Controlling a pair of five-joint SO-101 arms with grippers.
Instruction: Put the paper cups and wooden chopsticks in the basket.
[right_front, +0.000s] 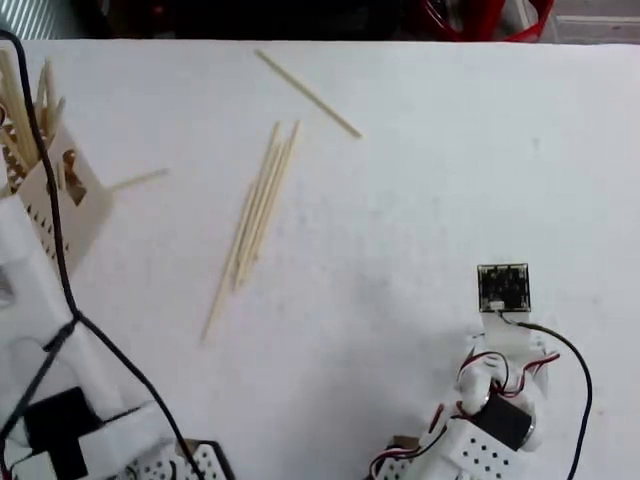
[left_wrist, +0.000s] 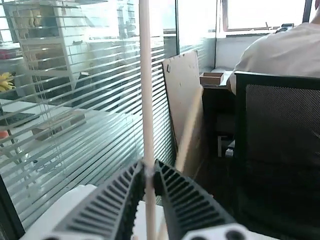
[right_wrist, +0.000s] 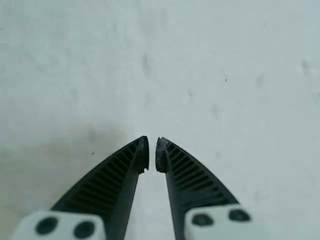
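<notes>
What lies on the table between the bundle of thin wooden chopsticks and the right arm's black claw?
Nothing. In the high view the white table is bare between the bundle of thin wooden chopsticks and the right arm's black claw.

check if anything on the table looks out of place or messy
Yes. Loose on the table are a skewed bundle of chopsticks near the middle, a lone stick angled across the far side, and another stick lying just beside the basket, not in it.
</notes>
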